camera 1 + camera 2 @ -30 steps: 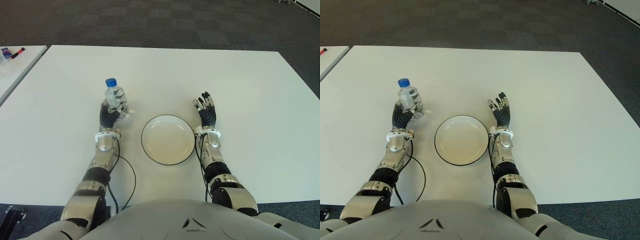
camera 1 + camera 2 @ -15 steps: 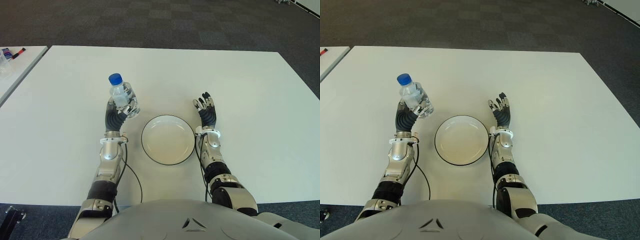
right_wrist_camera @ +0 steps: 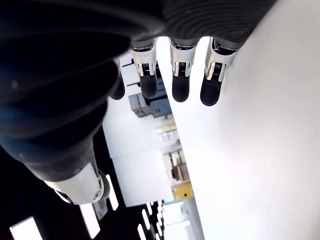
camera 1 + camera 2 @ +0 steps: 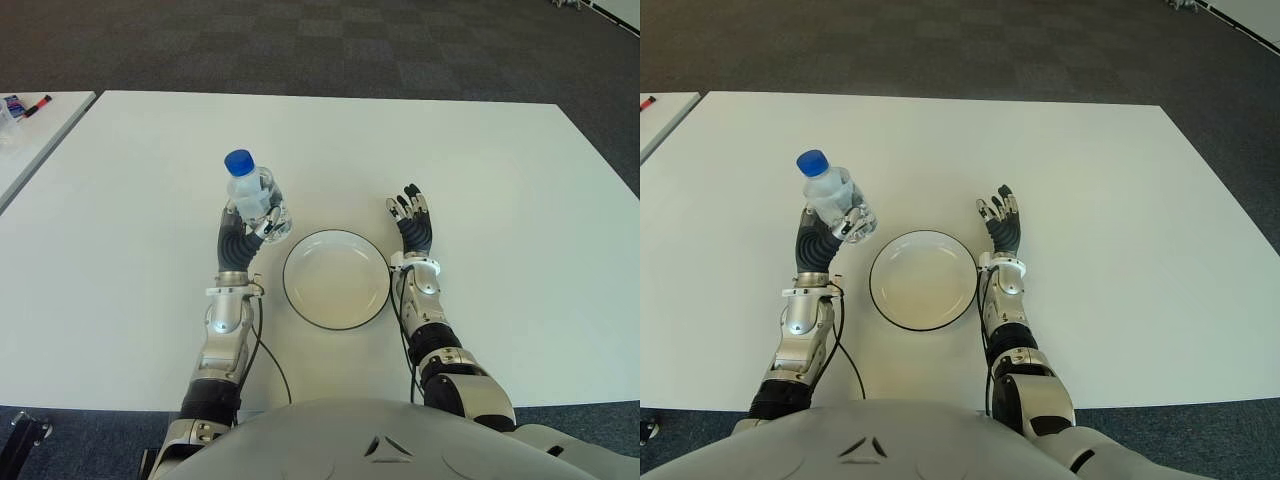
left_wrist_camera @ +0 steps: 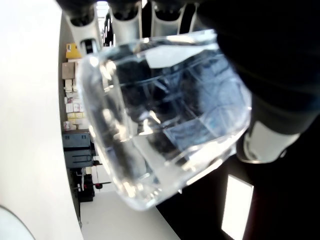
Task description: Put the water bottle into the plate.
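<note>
A clear water bottle (image 4: 252, 196) with a blue cap is held upright above the table in my left hand (image 4: 248, 222), whose fingers are shut around its lower body. The bottle hangs just left of the white plate (image 4: 336, 305) with a dark rim, which lies near the table's front edge. In the left wrist view the bottle's clear base (image 5: 165, 130) fills the picture between my fingers (image 5: 125, 20). My right hand (image 4: 412, 220) shows just right of the plate, fingers straight and holding nothing.
The white table (image 4: 500, 180) stretches wide around the plate. A second white table (image 4: 30, 125) at the far left carries markers (image 4: 25, 104). A black cable (image 4: 265, 350) runs from my left forearm toward the front edge.
My left hand has lifted the bottle off the table and carried it right, toward the plate. The right hand has not moved.
</note>
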Tool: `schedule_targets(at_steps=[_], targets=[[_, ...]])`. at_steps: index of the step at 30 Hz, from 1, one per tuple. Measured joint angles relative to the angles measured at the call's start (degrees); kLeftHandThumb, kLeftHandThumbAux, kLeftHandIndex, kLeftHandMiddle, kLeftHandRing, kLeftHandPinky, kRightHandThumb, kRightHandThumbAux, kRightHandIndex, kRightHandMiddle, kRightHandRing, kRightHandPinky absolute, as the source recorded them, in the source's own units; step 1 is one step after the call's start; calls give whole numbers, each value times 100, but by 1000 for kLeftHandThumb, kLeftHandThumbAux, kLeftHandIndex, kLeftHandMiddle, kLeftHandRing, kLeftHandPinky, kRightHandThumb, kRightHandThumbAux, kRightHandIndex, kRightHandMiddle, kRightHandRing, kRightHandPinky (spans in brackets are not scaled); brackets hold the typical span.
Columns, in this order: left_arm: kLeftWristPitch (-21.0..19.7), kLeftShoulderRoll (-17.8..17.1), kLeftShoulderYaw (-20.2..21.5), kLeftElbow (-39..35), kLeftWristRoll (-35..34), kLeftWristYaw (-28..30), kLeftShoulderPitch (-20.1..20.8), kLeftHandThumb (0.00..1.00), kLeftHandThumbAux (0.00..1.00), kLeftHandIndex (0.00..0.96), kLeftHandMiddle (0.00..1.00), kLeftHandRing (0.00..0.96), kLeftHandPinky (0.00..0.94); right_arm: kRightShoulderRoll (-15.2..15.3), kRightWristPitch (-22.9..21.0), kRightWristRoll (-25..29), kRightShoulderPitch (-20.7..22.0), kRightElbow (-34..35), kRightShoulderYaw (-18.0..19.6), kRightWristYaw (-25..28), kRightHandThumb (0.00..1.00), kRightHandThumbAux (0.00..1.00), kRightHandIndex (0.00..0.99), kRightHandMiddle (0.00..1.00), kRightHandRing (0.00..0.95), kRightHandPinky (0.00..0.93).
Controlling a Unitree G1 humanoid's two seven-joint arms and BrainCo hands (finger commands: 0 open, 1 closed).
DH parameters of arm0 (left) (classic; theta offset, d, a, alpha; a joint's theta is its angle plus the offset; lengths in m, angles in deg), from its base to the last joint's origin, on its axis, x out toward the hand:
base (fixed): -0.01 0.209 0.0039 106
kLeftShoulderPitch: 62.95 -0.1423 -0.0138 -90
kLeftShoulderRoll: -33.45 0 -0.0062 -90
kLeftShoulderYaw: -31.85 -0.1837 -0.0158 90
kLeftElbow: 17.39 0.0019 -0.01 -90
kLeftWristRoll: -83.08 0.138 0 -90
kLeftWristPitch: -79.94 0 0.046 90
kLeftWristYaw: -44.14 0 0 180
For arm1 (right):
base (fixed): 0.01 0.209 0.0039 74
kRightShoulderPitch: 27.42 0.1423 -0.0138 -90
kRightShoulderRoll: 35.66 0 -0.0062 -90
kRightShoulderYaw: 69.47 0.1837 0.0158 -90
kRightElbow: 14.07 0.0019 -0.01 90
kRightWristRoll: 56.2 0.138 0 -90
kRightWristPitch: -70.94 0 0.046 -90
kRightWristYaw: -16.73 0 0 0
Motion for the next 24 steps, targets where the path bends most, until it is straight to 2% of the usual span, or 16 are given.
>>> schedule_targets(at_steps=[13,24], targets=[[21,123,-465,-770,140,184,-424,949,650,403,490,506,767,-1,-2,-1,4,-3,-14,-30,92,760,88,82,82,134],[-526,124,-749,-1271,781,199,-715,948,652,389,498,518,809,-1,-2,0,4,-2,-16,-30,100,752,90,80,78,134]])
